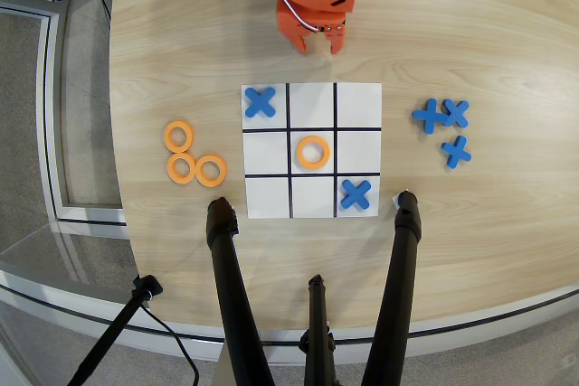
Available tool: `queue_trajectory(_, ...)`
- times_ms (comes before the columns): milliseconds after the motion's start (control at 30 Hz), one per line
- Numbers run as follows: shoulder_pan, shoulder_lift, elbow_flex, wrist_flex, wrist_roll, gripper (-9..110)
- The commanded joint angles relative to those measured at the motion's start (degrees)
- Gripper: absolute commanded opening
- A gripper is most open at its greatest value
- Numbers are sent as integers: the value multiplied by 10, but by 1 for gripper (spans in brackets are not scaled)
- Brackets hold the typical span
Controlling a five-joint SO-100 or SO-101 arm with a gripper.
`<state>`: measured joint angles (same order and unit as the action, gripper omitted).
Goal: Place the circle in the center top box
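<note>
A: What lay at the left of the bench (181, 33)?

B: Three orange rings (193, 155) sat bunched on the wood, well clear of the grid (311, 151). One ring was uppermost, with two touching side by side below it.

A: And on the grid?

B: A blue X (261, 102) filled the upper-left cell. A fourth ring, the circle (312, 152), lay flat in the middle cell. Another X (355, 193) sat in the lower-right cell. The bottom middle cell (312, 197), farthest from the arm, was blank.

A: The claw?

B: The claw (316, 44) hung over bare wood above the grid's top edge, touching no piece. Its fingers stood slightly apart, I think, and held nothing, though from straight overhead the gap was hard to judge.

A: To the right?

B: Three more X pieces (443, 124) lay off the grid, two overlapping, one just below.
</note>
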<state>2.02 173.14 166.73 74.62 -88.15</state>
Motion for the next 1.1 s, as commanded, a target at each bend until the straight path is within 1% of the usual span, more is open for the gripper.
queue_trajectory(0,18,-43,-92,4,16,21)
queue_trajectory(133,37,-113,-178,-30,58,24)
queue_trajectory(267,54,-219,-240,-123,106,25)
queue_trajectory(500,117,-433,-403,-193,131,25)
queue_trajectory(733,178,-642,-597,-200,141,25)
queue_trajectory(1067,236,-864,-737,-237,131,25)
